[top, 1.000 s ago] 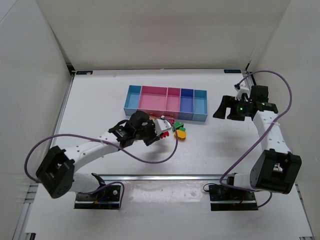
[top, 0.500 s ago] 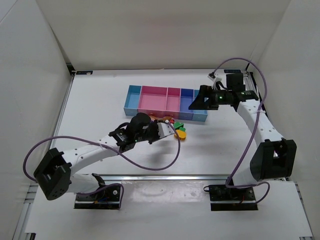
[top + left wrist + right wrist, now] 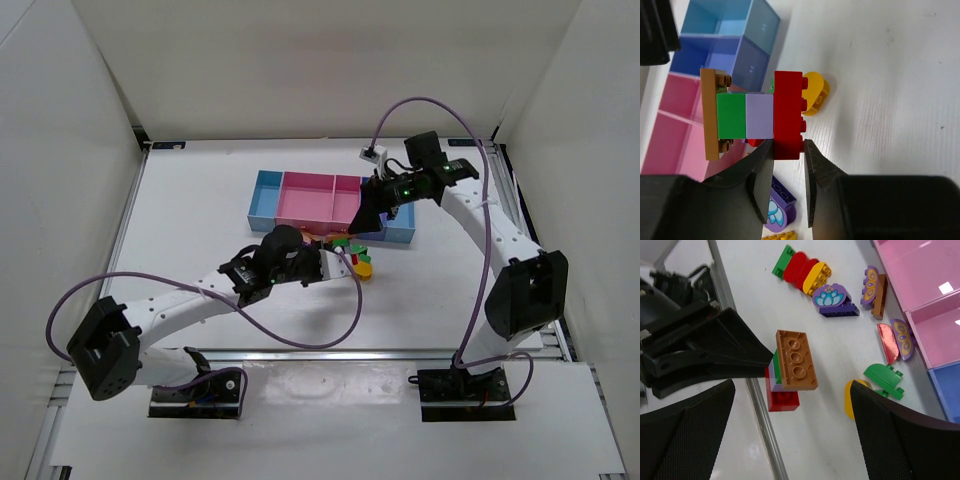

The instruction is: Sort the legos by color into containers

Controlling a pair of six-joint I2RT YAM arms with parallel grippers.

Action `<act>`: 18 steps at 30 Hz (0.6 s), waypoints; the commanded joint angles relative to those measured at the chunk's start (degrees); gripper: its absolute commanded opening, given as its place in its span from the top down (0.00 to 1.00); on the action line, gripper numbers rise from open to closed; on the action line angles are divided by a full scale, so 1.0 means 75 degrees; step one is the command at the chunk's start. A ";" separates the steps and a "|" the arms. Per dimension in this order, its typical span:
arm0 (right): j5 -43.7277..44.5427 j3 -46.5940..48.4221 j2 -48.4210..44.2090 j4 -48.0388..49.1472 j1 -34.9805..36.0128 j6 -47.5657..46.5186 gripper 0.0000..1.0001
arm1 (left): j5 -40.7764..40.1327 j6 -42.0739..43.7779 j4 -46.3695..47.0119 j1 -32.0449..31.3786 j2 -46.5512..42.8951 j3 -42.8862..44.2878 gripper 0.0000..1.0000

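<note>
Top external: noted right gripper point(image 3: 370, 215) swung in, jaws wide, over brick stack point(image 3: 760, 115) clamped in left gripper point(image 3: 785, 150) by red brick point(image 3: 788, 112); pull-apart likely next.

left fingers point(image 3: 762, 187) clamped, arm extended | right fingers point(image 3: 687, 437) wide apart, arm angled left

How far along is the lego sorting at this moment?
Done: nothing visible; the pink and blue plastic bin compartments in view look empty. In hand: the left gripper is shut on the red brick of a lego stack of brown, green, lilac and red bricks, with the open right gripper poised over it. Left: that stack and the loose rounded pieces beside the bins.
</note>
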 commanded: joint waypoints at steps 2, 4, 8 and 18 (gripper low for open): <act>-0.0332 0.0965 0.0173 -0.1524 0.0036 -0.2006 0.01 | 0.0766 0.0989 -0.0066 -0.0063 -0.0553 -0.0121 0.90; -0.0367 0.1119 0.0301 -0.1758 0.0083 -0.2218 0.01 | 0.0918 0.1212 -0.0137 -0.0040 -0.0541 -0.0121 0.90; -0.0531 0.1342 0.0477 -0.2262 0.0212 -0.2511 0.02 | 0.1189 0.1798 -0.0137 0.0089 -0.0459 -0.0109 0.90; -0.0648 0.1295 0.0594 -0.2393 0.0435 -0.2092 0.12 | 0.1482 0.2959 -0.0161 0.0335 -0.0354 -0.0180 0.90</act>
